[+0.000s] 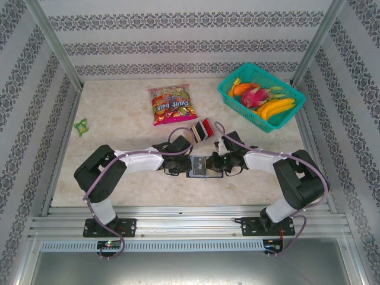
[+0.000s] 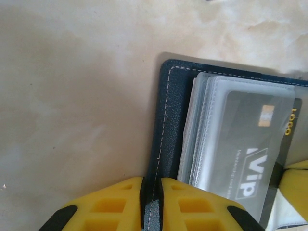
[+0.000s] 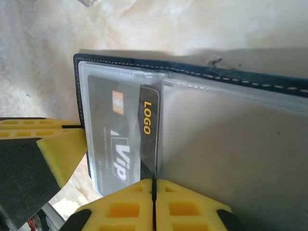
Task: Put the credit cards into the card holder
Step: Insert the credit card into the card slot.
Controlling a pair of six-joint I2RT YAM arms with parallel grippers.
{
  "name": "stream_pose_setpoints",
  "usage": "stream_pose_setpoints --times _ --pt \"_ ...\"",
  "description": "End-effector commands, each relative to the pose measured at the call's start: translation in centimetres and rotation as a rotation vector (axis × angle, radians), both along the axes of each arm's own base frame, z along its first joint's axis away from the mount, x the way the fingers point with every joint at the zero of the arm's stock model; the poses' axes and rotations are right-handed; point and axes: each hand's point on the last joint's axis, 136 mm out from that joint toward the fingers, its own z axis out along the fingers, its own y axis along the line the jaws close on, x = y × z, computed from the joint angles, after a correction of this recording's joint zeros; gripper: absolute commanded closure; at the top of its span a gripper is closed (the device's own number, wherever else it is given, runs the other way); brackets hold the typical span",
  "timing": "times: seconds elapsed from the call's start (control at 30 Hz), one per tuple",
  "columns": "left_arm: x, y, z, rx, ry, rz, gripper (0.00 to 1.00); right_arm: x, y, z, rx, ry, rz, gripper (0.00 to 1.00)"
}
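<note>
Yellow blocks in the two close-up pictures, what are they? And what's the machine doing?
They are a robot's fingers. The wide picture looks down from above on two arms at a table. Each close-up comes from a camera on a wrist. The left gripper pinches the edge of the navy card holder, which lies open and flat. The right gripper pinches a black card that sits partly inside a clear pocket. More cards, a snack bag and a fruit basket lie farther back.

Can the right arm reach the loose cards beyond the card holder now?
Probably yes once freed: the loose cards lie close with nothing between, but its end effector grips the black card.
</note>
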Motion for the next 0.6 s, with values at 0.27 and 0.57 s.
stream_pose_setpoints --times 0.27,0.57 --pt "0.2 -0.6 0.5 -0.018 -0.025 -0.022 0.81 0.7 2.2 0.9 0.03 -0.014 0.047 0.88" --pt "0.9 0.6 3.7 -0.004 -0.112 0.016 0.73 2.4 -2.3 6.3 -0.102 -0.177 -0.012 0.75"
